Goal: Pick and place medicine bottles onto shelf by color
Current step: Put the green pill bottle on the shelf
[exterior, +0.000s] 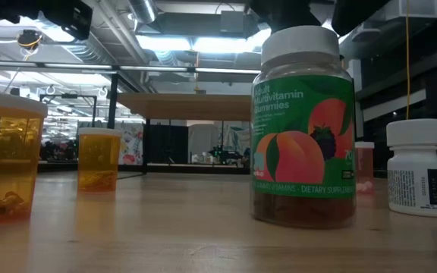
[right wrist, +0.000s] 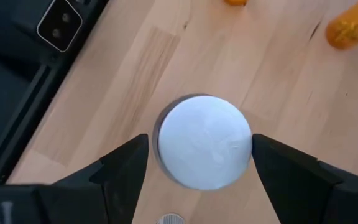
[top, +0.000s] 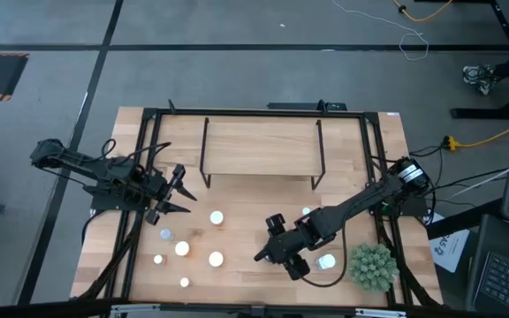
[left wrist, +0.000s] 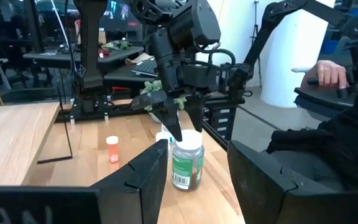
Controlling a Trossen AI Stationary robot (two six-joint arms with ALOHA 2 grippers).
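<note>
The right claw (right wrist: 194,155) hangs spread directly above the large clear jar with the white cap and green fruit label (exterior: 303,125), one finger on either side of the cap and neither touching it. The jar stands upright at the near right of the light-wood surface (top: 237,199), so a straight descent should bring the fingers around it. The left claw (top: 177,196) waits partly spread and empty well to the left, facing across the table toward the jar; the low light-wood shelf on black legs (top: 262,148) lies farther back.
</note>
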